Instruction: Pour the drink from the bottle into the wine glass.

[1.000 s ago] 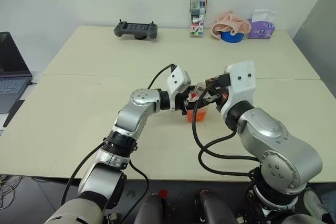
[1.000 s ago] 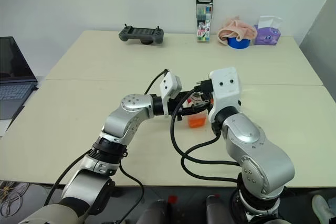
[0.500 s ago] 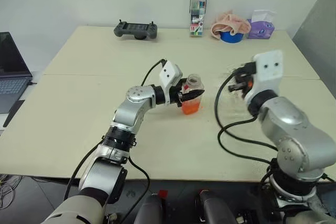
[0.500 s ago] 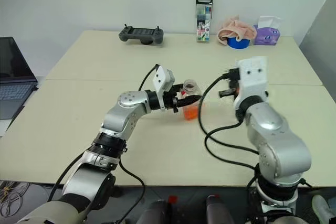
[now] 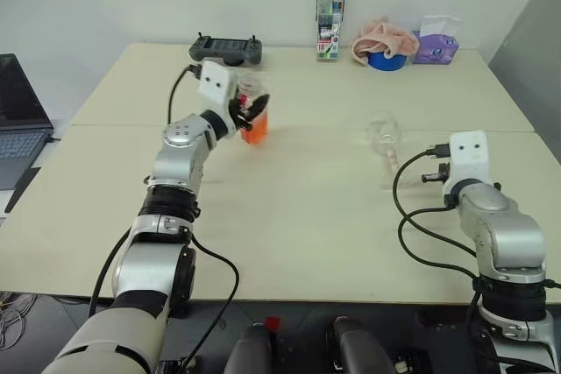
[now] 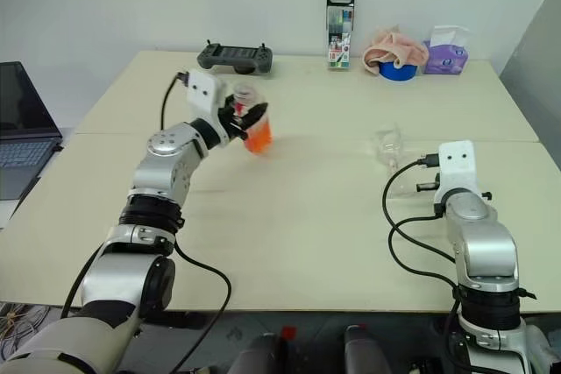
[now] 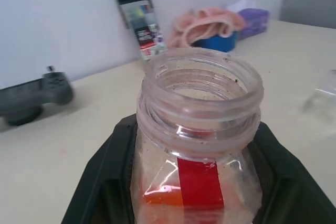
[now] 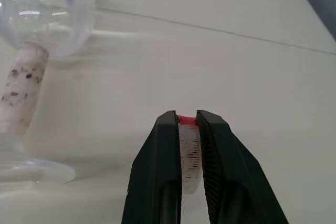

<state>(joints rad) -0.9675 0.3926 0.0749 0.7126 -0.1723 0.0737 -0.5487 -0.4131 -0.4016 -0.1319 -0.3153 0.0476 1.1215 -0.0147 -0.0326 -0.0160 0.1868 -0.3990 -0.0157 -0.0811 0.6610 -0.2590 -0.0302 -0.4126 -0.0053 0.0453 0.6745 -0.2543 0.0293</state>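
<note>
bottle (image 5: 252, 112): uncapped, held clear of the tabletop (image 5: 289, 216) on the left side, long axis near upright, open mouth up and tipped slightly
drink (image 5: 255, 133): orange, sitting in the bottle's lower part
left gripper (image 5: 251, 113): clamped around the bottle's body
cap (image 8: 189, 150): red-and-white, pinched edge-on
right gripper (image 8: 188, 156): fingers narrow, closed on the cap
wine glass (image 5: 386, 148): standing upright on the tabletop, just beside the right gripper, well apart from the bottle
</note>
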